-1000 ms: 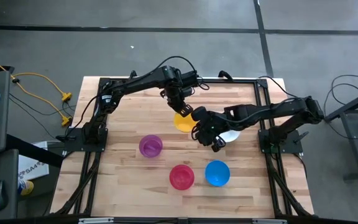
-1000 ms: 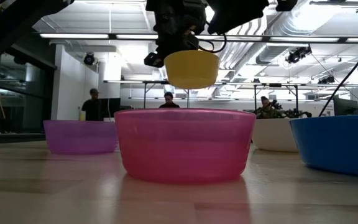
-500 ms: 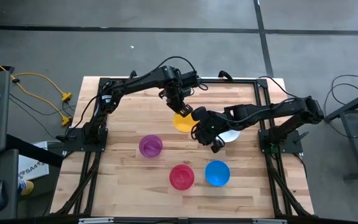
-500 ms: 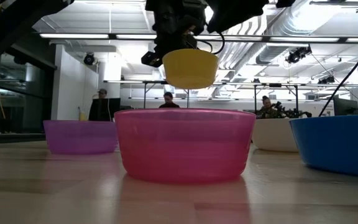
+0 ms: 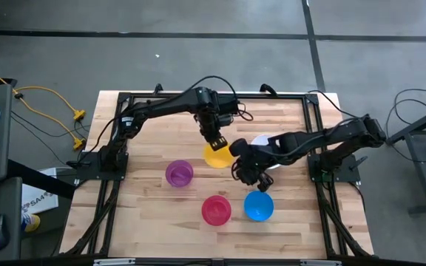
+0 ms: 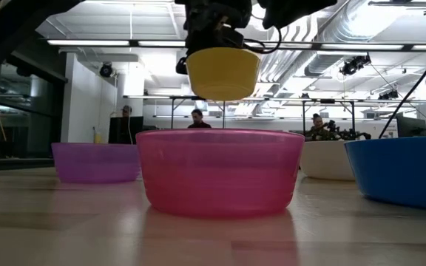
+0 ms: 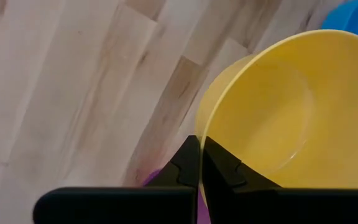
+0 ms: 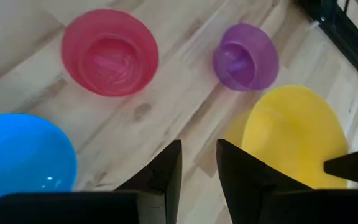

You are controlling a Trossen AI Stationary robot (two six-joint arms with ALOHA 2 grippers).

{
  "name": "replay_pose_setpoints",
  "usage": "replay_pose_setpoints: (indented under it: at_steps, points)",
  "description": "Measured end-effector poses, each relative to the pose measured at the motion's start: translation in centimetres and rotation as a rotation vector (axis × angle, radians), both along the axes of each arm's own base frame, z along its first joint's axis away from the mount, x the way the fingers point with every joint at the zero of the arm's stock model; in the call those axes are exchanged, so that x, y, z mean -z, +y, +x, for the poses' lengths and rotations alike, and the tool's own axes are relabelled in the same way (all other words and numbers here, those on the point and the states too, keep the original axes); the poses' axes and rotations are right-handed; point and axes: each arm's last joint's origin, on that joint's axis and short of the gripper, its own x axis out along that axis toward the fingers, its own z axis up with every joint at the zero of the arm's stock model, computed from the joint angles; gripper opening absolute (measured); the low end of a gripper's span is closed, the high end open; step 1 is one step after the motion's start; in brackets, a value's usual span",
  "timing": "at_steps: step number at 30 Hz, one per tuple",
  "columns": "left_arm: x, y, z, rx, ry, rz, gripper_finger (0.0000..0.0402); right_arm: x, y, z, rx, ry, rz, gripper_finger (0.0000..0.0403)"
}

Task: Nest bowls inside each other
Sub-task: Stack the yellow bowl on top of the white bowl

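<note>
Yellow bowl [image 5: 217,155] hangs above the worktop [image 5: 146,133], its rim pinched by the clenched left end effector [image 5: 218,142]. Right end effector [image 5: 247,175] hovers beside it with jaws parted, holding nothing, in front of the white bowl [image 5: 261,140]. Purple bowl [image 5: 179,173], pink-red bowl [image 5: 216,210] and blue bowl [image 5: 258,206] sit apart nearer the front.

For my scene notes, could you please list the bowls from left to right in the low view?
Purple plastic bowl → pink-red plastic bowl → white plastic bowl → blue plastic bowl. The yellow plastic bowl hangs above the pink-red one.
</note>
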Motion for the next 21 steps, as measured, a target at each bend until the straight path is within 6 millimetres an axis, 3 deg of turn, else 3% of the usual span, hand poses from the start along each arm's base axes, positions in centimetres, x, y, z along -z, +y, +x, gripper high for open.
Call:
replay_pose_setpoints:
  at_steps: [21]
  points:
    - [-0.1,-5.4,1.1,0.31,-0.071,0.002,0.0,-0.1,0.8,-0.1,0.0,0.001,0.063,0.0093]
